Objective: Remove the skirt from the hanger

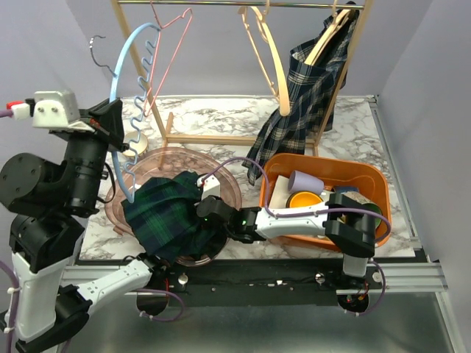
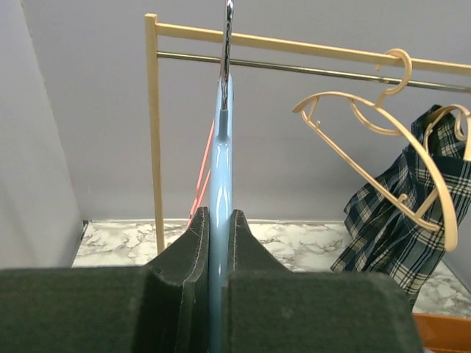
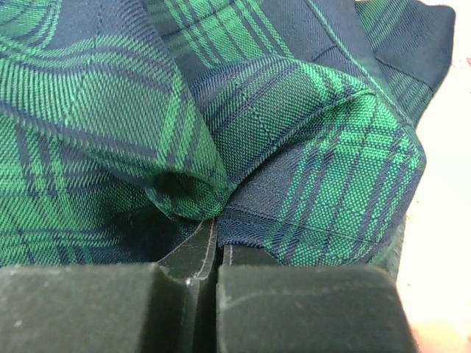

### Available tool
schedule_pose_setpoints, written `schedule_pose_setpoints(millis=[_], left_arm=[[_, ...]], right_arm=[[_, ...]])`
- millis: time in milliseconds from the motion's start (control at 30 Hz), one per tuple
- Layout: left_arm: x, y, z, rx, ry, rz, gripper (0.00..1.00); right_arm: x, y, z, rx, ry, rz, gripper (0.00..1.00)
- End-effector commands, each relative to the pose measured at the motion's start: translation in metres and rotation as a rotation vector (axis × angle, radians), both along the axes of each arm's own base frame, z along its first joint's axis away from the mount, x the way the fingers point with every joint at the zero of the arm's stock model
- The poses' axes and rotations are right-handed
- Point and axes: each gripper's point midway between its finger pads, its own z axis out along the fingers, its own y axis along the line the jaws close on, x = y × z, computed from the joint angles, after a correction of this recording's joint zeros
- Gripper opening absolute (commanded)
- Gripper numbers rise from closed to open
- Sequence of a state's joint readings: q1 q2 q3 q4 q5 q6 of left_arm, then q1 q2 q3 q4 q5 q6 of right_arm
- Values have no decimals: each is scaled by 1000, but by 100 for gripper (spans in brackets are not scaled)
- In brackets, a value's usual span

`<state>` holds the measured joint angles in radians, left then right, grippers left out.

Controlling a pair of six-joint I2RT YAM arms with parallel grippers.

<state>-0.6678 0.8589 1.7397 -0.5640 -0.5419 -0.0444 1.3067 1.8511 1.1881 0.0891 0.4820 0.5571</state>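
Left gripper (image 2: 219, 243) clamped shut on blue hanger (image 2: 221, 154), seen edge-on by the wrist camera. Right gripper (image 3: 217, 257) pinched a fold of the skirt (image 1: 165, 213). Top view showed skirt heaped in pink bowl (image 1: 176, 160).

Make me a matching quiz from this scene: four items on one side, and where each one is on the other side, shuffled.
1. blue hanger
2. green plaid skirt
3. navy plaid garment
4. lavender cup

A. in the orange bin
B. clamped in the left gripper
C. hanging on the rack
D. heaped in the pink bowl

Pairs: 1-B, 2-D, 3-C, 4-A
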Motion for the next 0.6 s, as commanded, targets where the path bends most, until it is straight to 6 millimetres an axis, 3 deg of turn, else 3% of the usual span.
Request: schedule_pose_setpoints(millis=[0,67,100,167,200,267,300,567], left_arm=[[-7,5,22,-20,-67,-3,0],[-9,-1,27,-8,-83,-35,0],[-9,-4,29,-3,-88,-51,0],[-10,-9,35,10,-93,-79,0],[-10,-9,36,12,-91,-79,0],[-11,-9,39,6,-102,-82,0],[-13,-8,41,1,-109,-85,0],[-20,-13,64,12,-173,-122,0]], right_arm=[[0,-28,-27,-169,21,-31,14],[-3,-32,-32,-208,33,-23,31],[-2,-30,-25,-209,33,-27,49],[-5,-33,-12,-201,39,-21,63],[-10,-38,-16,-198,51,0,69],[-13,-36,0,-132,35,24,71],[-15,-37,20,-87,26,46,72],[-21,-37,104,-27,-36,130,71]])
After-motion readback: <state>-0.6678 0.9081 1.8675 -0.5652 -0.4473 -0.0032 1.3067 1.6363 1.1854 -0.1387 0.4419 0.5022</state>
